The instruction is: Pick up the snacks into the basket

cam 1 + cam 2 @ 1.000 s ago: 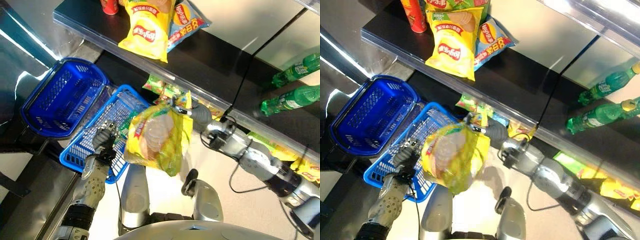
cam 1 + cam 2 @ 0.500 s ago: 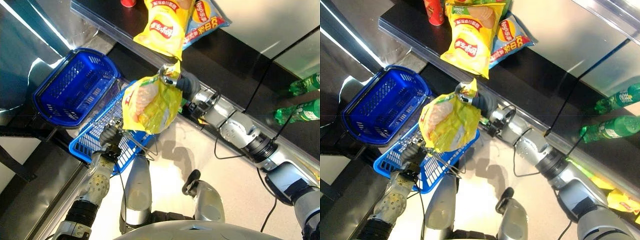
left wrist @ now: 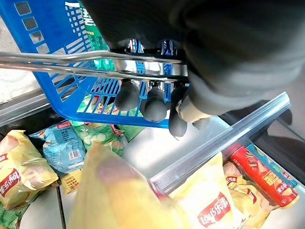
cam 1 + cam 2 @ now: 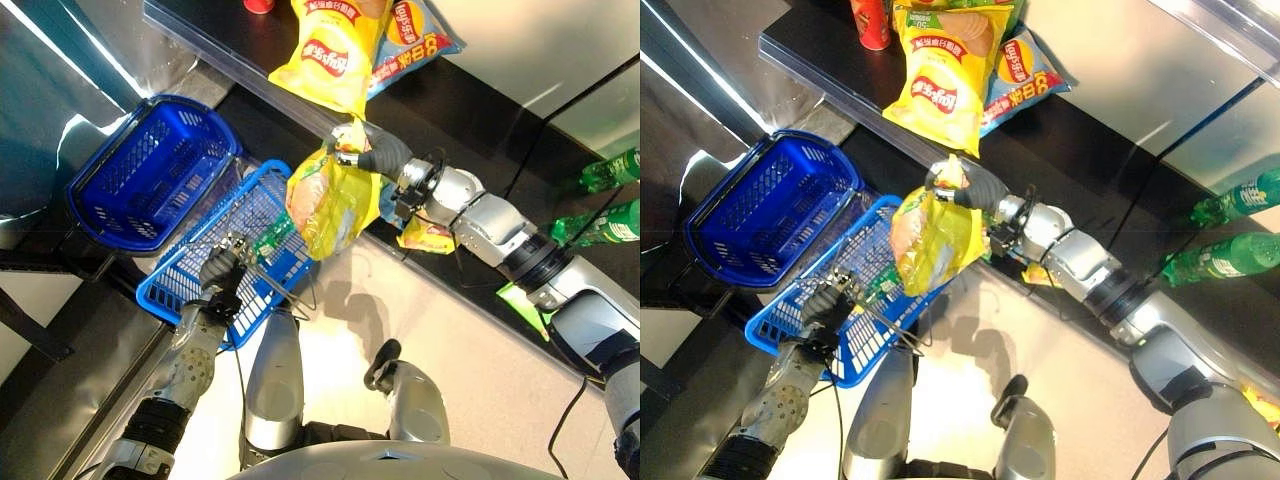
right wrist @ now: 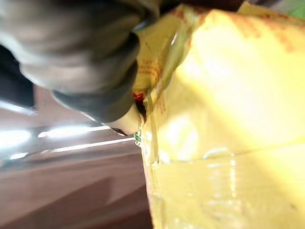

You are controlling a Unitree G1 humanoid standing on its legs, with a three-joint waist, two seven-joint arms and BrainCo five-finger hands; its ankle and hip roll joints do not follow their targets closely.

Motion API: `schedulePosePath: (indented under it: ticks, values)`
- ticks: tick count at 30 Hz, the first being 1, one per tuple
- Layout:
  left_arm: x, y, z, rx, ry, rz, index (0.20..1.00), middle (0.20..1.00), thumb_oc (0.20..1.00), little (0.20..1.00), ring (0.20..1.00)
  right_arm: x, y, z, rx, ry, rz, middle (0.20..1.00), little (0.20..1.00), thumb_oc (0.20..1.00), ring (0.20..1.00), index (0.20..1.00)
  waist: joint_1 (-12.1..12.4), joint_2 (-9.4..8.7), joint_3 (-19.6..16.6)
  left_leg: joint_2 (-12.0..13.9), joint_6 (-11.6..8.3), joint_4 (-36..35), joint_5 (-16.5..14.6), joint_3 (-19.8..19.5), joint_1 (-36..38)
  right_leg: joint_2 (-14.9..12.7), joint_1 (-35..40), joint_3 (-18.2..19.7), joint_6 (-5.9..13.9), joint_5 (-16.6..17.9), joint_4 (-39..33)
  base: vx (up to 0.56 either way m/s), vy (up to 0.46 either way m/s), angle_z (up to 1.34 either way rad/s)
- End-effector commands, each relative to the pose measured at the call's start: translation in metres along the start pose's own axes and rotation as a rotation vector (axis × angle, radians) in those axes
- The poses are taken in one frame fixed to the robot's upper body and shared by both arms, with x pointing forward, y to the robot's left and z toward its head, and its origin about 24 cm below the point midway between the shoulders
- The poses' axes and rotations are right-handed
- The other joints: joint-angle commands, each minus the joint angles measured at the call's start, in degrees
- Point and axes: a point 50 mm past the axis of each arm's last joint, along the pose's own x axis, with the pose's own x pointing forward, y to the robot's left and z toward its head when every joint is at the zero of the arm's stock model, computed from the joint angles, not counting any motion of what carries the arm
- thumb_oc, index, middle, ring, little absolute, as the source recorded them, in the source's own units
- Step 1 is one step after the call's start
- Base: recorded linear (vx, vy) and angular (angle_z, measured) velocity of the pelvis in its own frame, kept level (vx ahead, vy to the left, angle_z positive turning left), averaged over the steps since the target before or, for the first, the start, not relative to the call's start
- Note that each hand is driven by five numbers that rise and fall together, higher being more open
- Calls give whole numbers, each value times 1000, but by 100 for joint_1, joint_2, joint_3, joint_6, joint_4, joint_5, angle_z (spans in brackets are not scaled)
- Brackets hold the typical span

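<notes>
A yellow chip bag (image 4: 330,200) hangs by its top edge from my right hand (image 4: 372,156), whose fingers pinch it, above the near rim of a blue wire basket (image 4: 190,290). My left hand (image 4: 222,272) is shut on that basket's metal handle (image 3: 95,64) and holds the basket up in front of the shelves. A green bottle lies inside the basket. In the right wrist view the yellow bag (image 5: 219,124) sits right against my curled fingers (image 5: 90,71).
A second blue basket (image 4: 150,170) sits on the dark ledge to the left. On the upper shelf lie a yellow chip bag (image 4: 318,55), a blue one (image 4: 405,45) and a red can (image 4: 870,22). More snack bags (image 3: 62,148) fill the lower shelf. Green bottles (image 4: 610,168) stand at right.
My right hand has carried the yellow bag to the right and a little lower, off the basket's middle towards its near rim. The left hand and basket stay put.
</notes>
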Motion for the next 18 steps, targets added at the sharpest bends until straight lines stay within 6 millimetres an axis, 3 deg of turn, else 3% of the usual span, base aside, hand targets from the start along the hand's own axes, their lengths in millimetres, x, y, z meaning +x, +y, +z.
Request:
schedulePosePath:
  ticks: [1, 5, 9, 18]
  values:
    - [-2, -68, 33, -36, -188, -368, 200, 200, 200, 200, 200, 11, 1, 17, -21, -79, -5, 200, 200, 200, 200, 200, 146, 221, -301, -19, 260, 119, 2, -98, -65, -64, -249, 148, -130, 484, 331, 0, 0, 0]
    - [-1, -74, 32, -67, -186, -382, 200, 200, 200, 200, 200, 15, 1, -1, 52, -33, -54, 200, 200, 200, 200, 200, 152, 279, -266, -24, 273, 158, -10, -97, -89, -76, -269, 150, -135, 476, 365, -9, 6, -2]
    - [0, -87, 29, -126, -182, -420, 200, 200, 200, 200, 200, 23, 9, -25, 276, -10, -140, 200, 200, 200, 200, 200, 169, 362, -237, -49, 296, 183, -26, -104, -95, -87, -284, 162, -149, 461, 385, 0, 0, 0]
    - [4, -97, 22, -192, -160, -431, 200, 200, 200, 200, 200, 36, 21, -28, 616, -90, -208, 200, 200, 200, 200, 200, 185, 413, -222, -83, 323, 213, -32, -118, -160, -109, -326, 164, -156, 446, 441, 0, 1, 0]
